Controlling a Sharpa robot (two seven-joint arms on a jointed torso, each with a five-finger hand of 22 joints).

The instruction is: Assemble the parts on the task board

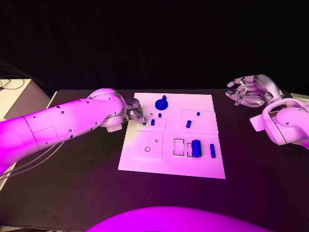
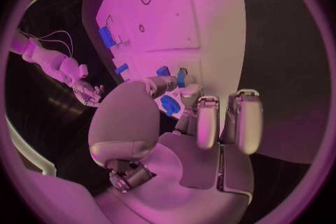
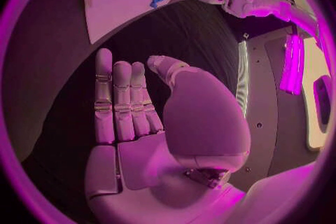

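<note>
The task board (image 1: 170,159) is a white plate lying flat in the middle of the black table (image 1: 78,193). On it lie several small blue parts: a round part with a stem (image 1: 161,103) near the far edge, a short peg (image 1: 189,124) near the centre, and a thick cylinder (image 1: 196,148) with a thin rod (image 1: 212,151) just beside it, nearer the front edge. The left hand (image 1: 134,112) is at the left edge of the board, low over it, with its fingers (image 2: 208,123) curled toward a blue part (image 2: 170,105); I cannot tell whether it holds this part. The right hand (image 1: 247,91) is over the bare table, well apart from the board on its right side. Its fingers (image 3: 122,103) are partly curled toward the thumb, and it holds nothing
</note>
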